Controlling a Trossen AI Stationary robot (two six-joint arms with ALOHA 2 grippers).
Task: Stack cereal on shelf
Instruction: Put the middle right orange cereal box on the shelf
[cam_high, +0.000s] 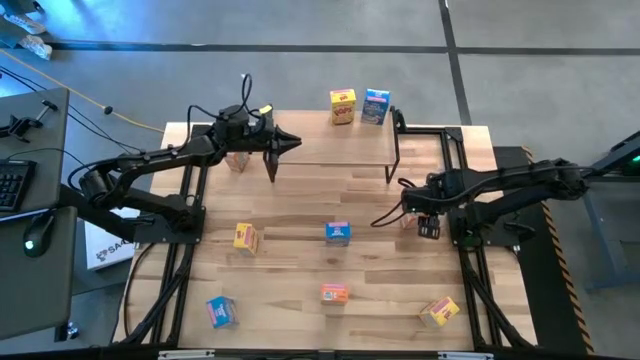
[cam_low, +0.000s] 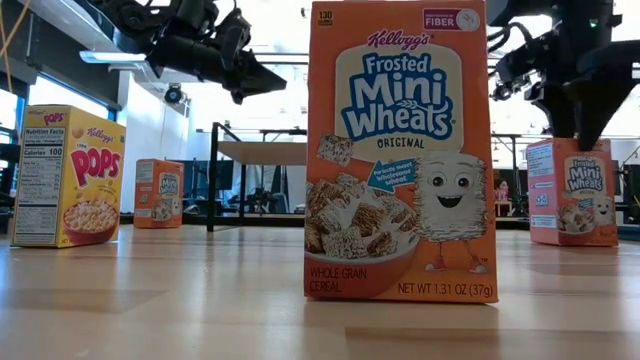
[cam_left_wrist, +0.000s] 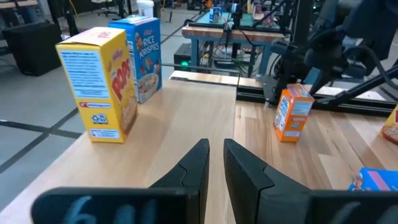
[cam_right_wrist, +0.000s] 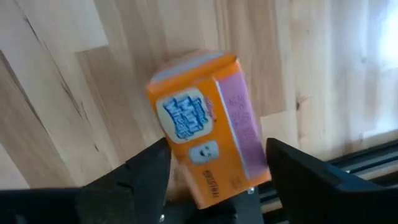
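Pickup is the step in hand: our right gripper (cam_right_wrist: 217, 180) hangs over an orange cereal box (cam_right_wrist: 205, 124) on the table, beside the shelf's (cam_high: 330, 150) right end, fingers wide on either side, not yet gripping. Next we'd close and lift it up beside the yellow box (cam_high: 343, 106) and blue box (cam_high: 376, 105). Our left gripper (cam_left_wrist: 214, 165) waits over the shelf, nearly closed, empty.

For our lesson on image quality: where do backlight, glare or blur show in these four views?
Low view: bright windows behind turn both arms into silhouettes. Right wrist view: the orange box looks soft, with glare at one edge. High view: evenly lit. Left wrist view: the near fingers are blurred.
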